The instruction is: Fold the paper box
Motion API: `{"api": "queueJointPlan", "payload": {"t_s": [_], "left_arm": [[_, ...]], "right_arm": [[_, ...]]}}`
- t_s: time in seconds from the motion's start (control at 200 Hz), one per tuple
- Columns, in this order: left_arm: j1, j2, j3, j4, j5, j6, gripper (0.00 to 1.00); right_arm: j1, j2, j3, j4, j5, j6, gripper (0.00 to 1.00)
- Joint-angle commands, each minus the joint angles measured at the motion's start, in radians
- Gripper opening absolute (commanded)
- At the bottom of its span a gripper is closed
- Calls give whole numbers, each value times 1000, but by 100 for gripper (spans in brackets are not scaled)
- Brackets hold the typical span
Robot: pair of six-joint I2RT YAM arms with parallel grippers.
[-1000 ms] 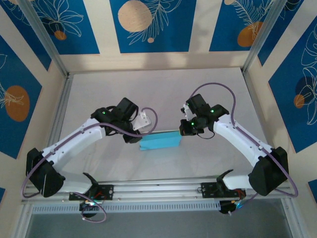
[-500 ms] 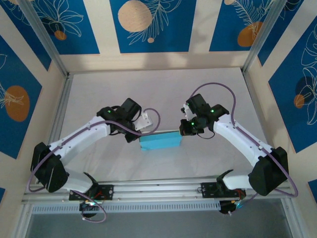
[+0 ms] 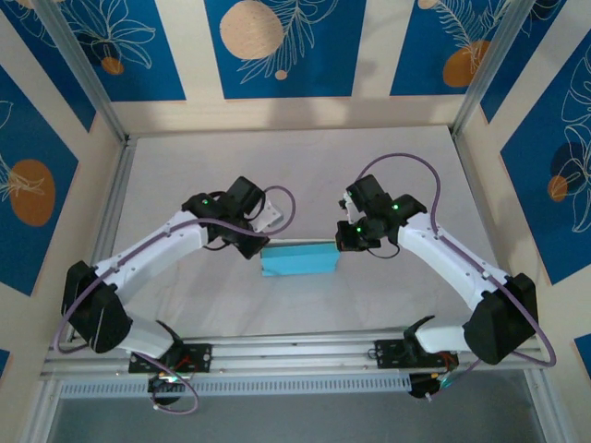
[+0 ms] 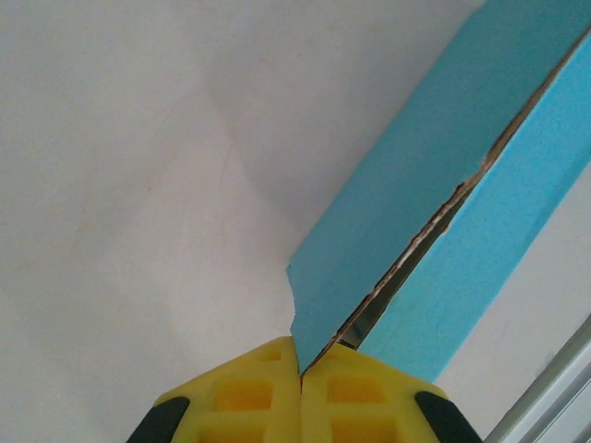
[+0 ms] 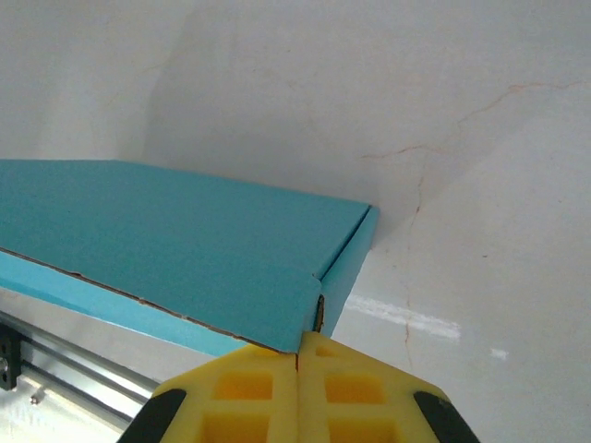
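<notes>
Now that the left fingers have shut on the box end at their tips, as the right fingers grip the opposite end, both ends are pinched.

Left pincer clamped; right pincer clamped; both reaching inward.

Blue walls, perhaps marbled table

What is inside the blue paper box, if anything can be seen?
The paper box is closed, held above the white table. At its seam a narrow dark gap is visible. The blue panels cover the inside, so its contents cannot be told.
</notes>
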Motion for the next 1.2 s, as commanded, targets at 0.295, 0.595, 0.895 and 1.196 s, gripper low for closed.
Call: {"api": "queueJointPlan", "payload": {"t_s": [0.295, 0.595, 0.895, 1.196], "left_arm": [[8, 39, 36, 47, 55, -297, 0], [31, 35, 9, 63, 98, -421, 0], [48, -5, -73, 122, 165, -509, 0], [46, -69, -170, 186, 168, -565, 0]], "right_arm": [[60, 23, 4, -27, 93, 181, 0], [77, 16, -16, -16, 125, 256, 0], [74, -10, -40, 6, 122, 306, 0], [75, -31, -72, 27, 139, 333, 0]]}}
